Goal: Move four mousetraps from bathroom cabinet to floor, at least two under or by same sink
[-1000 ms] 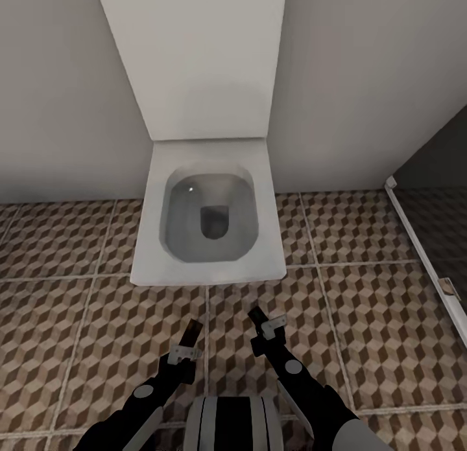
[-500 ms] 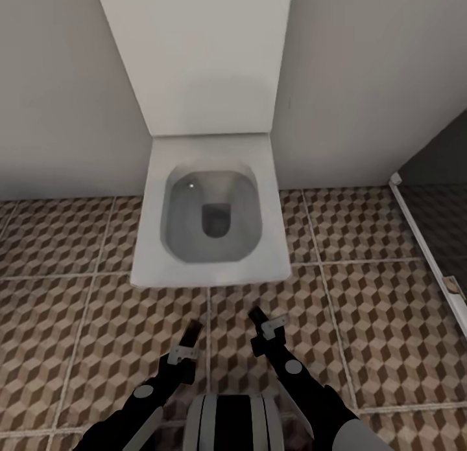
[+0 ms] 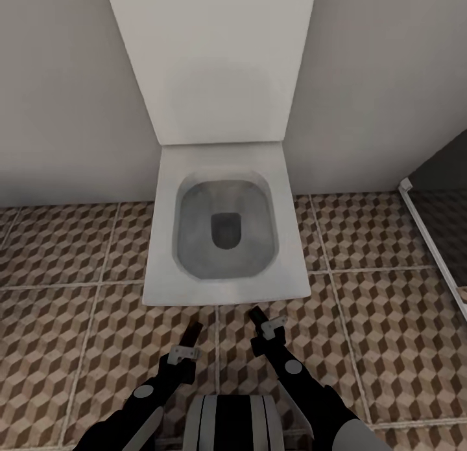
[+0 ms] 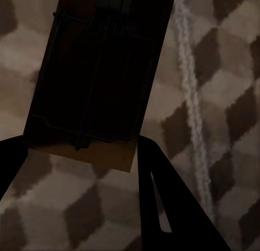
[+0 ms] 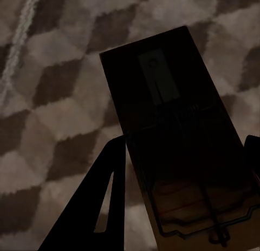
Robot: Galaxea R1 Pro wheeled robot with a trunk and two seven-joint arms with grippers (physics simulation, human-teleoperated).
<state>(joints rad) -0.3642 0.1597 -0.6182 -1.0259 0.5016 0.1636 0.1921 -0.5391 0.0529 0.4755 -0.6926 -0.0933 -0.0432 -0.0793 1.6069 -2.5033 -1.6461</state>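
Observation:
In the head view my left gripper is shut on a mousetrap, a small flat dark-looking rectangle held just above the bathroom floor. My right gripper is shut on a second mousetrap. The left wrist view has its mousetrap in shadow between the dark fingers, over cube-pattern tiles. In the right wrist view the other mousetrap shows its wire parts, with one finger beside it. The cabinet, the bathroom sink and the other mousetraps are out of view.
A white wall-hung toilet with its lid up stands straight ahead, its front rim close to both grippers. A pale wall runs behind it. At the right a white rail runs along the foot of a dark glass panel. Patterned tiles spread left and right.
The whole view has shifted: the toilet now looks a little larger, lower and further right, so the camera moved. Both grippers keep their hold and their place in the picture.

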